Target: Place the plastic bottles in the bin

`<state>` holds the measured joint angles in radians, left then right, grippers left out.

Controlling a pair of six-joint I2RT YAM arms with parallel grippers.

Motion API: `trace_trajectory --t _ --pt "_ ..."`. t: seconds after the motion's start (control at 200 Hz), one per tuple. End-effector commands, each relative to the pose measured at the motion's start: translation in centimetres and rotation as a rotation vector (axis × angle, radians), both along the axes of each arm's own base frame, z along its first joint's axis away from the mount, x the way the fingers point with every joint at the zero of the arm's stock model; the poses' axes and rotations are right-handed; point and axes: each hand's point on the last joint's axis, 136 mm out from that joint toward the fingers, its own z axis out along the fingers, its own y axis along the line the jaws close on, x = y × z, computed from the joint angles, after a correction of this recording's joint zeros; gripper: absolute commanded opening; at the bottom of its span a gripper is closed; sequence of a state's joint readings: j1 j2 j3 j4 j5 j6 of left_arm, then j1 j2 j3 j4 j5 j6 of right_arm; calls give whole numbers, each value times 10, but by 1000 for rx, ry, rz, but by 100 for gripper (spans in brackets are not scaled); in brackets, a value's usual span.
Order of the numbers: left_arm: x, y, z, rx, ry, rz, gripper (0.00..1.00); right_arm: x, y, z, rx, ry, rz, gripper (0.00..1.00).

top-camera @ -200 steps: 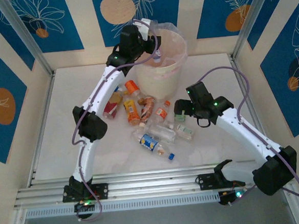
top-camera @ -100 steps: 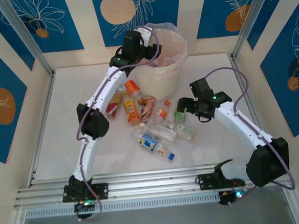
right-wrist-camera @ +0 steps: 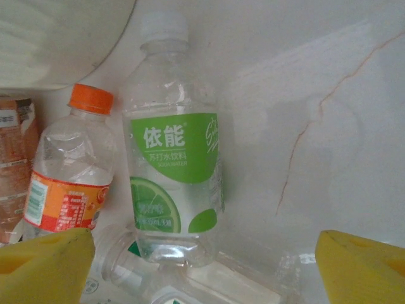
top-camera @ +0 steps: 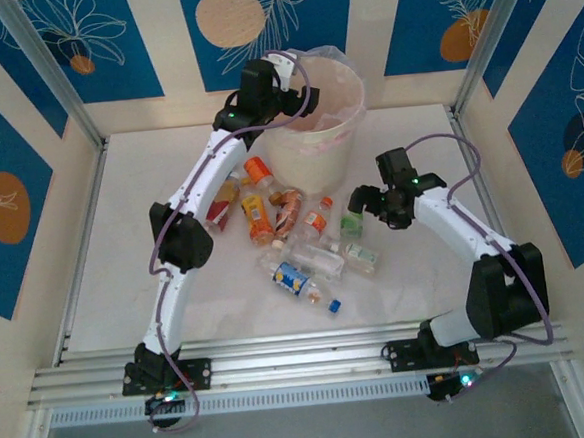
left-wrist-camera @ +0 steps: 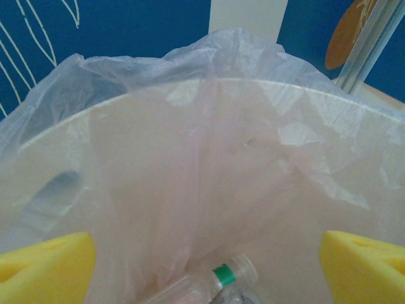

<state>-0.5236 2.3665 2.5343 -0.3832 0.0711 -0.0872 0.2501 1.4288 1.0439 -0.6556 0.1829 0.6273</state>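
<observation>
I see left gripper spread wide over the pink-lined bin, right gripper spread over a clear green-labelled bottle

clear bottle cropped below, body unseen

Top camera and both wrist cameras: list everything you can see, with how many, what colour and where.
bin: one, cream-white with pinkish bag lining, far side of the table.
bottle in the bin: at least one, clear with a green band, inside the lining.
bottles on the table: about ten, clear or orange, heaped before the bin.
green-label bottle: one, clear, white cap, right edge of the heap.
table: one, white marbled, beneath the heap.
wall panels: several, blue and cream, around the table.
left gripper: one, yellow pads, open above the bin.
right gripper: one, yellow pads, open, at the green-label bottle.
</observation>
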Motion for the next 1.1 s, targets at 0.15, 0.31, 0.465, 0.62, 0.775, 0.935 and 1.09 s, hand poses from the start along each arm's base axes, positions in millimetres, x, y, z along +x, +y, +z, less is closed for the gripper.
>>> trace_trajectory --t 0.15,0.31,0.465,0.62,0.775,0.935,1.09 --pt "-37 21 94 -122 -68 -23 99 13 17 -16 46 32 50 89" --pt "-61 34 118 -148 -38 -13 100 24 27 -20 32 39 83 89" --pt "-87 43 125 -157 41 -30 100 31 33 -25 8 65 100 87" --pt "-116 48 129 -183 93 -69 99 31 39 -39 -2 110 119 85" --pt "-143 67 133 -214 65 -42 100 29 42 -51 -14 151 122 84" --pt "-170 108 124 -228 12 87 99 26 39 -59 -33 182 115 81" --pt "-191 148 95 -237 9 236 100 22 34 -68 -55 209 108 79"
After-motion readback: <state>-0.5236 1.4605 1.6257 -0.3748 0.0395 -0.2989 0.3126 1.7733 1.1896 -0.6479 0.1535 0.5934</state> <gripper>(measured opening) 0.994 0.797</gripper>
